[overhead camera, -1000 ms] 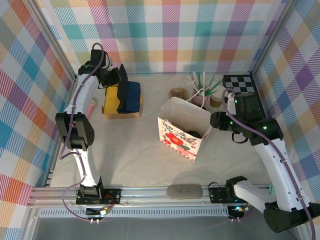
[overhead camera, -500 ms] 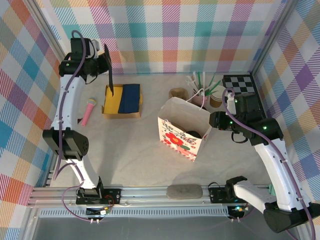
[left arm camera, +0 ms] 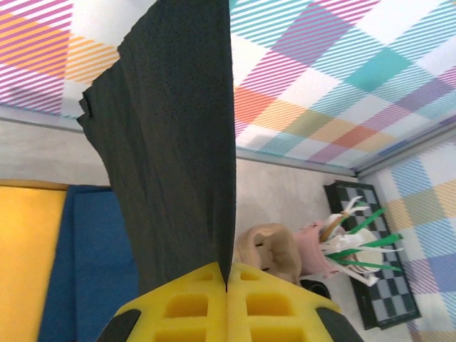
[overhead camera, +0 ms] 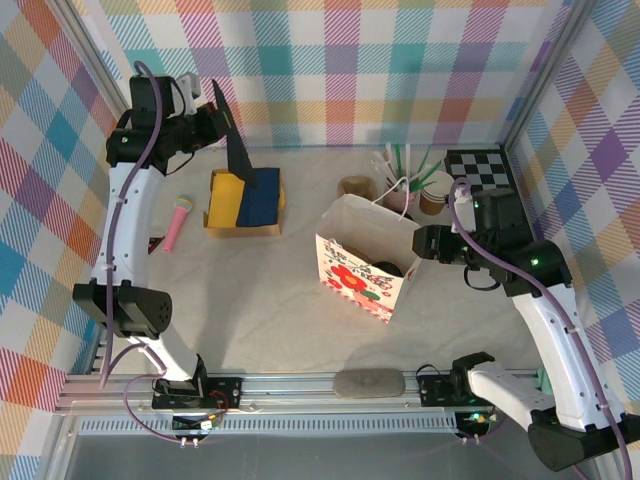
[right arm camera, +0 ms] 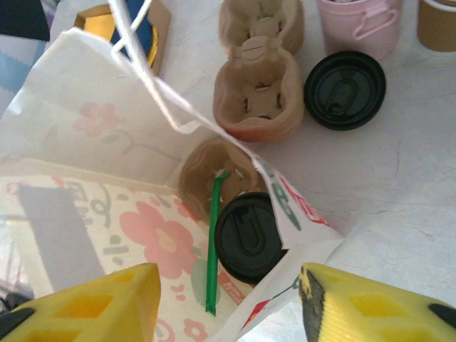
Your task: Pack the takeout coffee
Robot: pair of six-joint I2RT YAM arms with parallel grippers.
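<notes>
The takeout coffee, a cup under a round black lid, stands inside the white flowered paper bag in a brown cup carrier, with a green straw beside it. In the top view its lid shows through the bag's mouth. My right gripper hangs open just above the bag's near right corner, one yellow finger on each side, holding nothing; from above it sits at the bag's right edge. My left gripper is shut on a thin black sheet, held high at the back left.
Behind the bag lie a second brown carrier, a loose black lid, a pink cup of straws, an open brown cup and a checkered board. A yellow-and-blue box and a pink object lie at the left.
My left arm has risen back and to the left, lifting the black sheet off the yellow-and-blue box. My right gripper's jaws have spread wider over the bag.
</notes>
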